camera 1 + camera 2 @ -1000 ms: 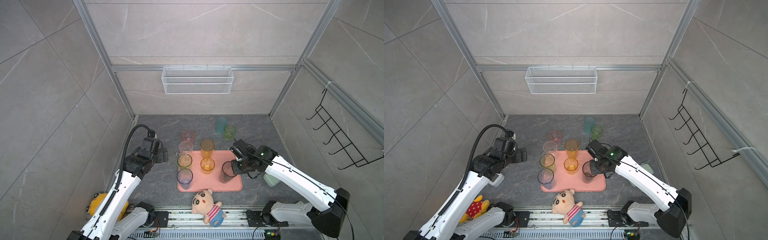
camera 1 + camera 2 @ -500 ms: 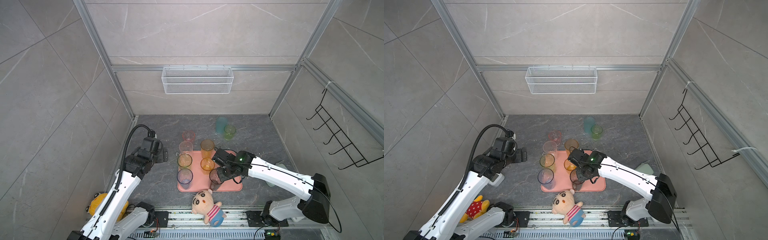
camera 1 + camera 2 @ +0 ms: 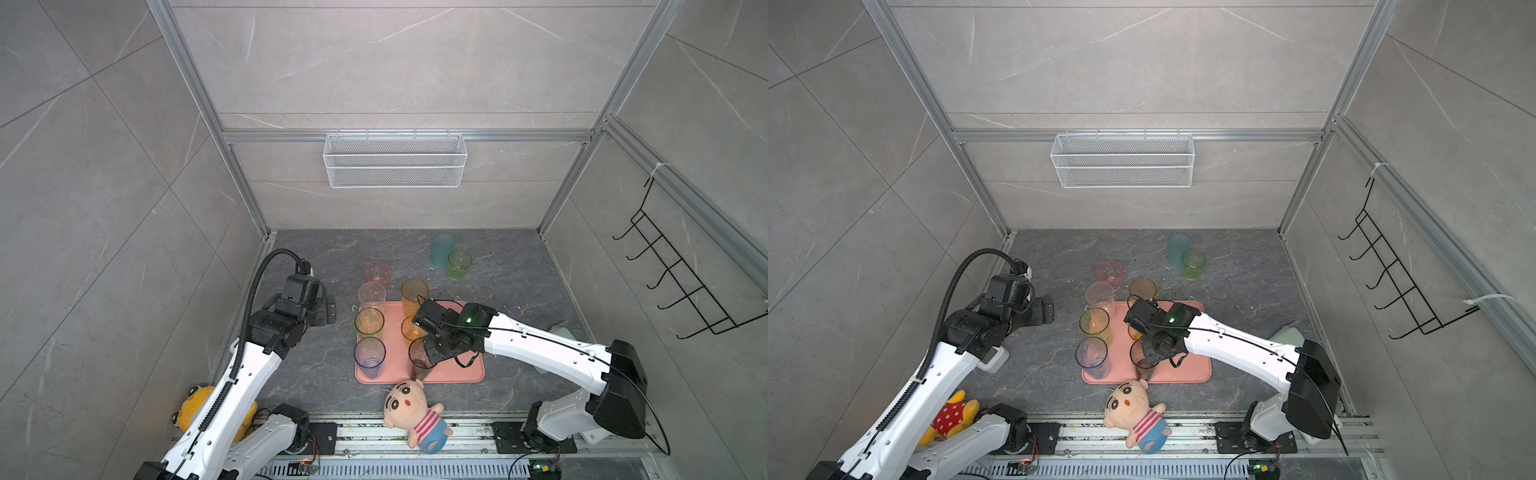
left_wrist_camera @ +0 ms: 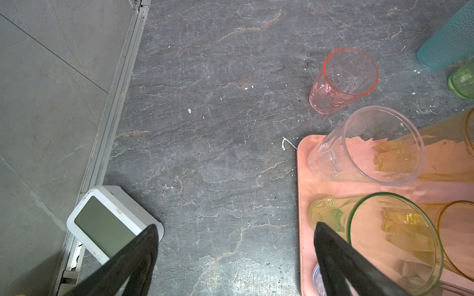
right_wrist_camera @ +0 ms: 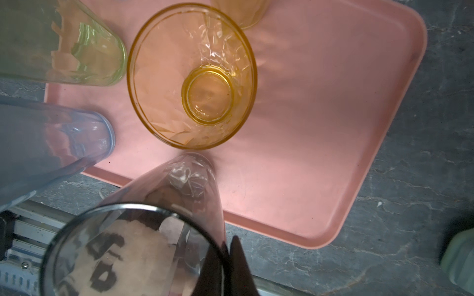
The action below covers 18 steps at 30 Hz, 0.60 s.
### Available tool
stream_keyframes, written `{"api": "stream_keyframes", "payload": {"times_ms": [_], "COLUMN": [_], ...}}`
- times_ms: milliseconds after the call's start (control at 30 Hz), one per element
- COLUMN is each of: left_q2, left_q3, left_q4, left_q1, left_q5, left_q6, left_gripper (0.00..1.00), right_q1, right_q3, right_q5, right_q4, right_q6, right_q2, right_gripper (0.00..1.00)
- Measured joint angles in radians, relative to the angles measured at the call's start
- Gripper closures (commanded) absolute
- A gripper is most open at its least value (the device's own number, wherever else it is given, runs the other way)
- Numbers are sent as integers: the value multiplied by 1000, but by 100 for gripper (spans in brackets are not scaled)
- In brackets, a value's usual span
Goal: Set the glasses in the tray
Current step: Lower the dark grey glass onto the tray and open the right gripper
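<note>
At the tray's (image 3: 465, 371) 6 o'clock edge, we see the right hand (image 5: 227, 256) pinching the smoky glass (image 5: 159, 217) by its rim, likely so it lands upright beside the short amber glass (image 5: 192, 77). The left hand (image 4: 236, 224) gapes wide at 9 o'clock, holding nothing. The pink glass (image 3: 377, 271), teal glass (image 3: 442, 248) and green glass (image 3: 459, 264) wait on the desk (image 3: 316, 365) around 12–1 o'clock.

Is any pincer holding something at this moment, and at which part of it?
The right pincer grips the smoky grey glass by its rim. The left pincer is open and holds nothing.
</note>
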Motion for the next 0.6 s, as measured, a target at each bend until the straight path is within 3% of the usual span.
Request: {"api": "stream_keyframes", "payload": {"times_ms": [300,600], "left_q2": [0,-2], "left_q3": [0,0], "left_q4": [0,0], "left_q1": [0,0], "left_q5": [0,0], "left_q6": [0,0], "left_gripper": [5,5], "right_q1": [8,12], "right_q3": [40,53], "right_q5": [0,1], "right_q4": [3,3], "right_q6": [10,15], "right_q2": [38,53], "right_gripper": [100,88]}}
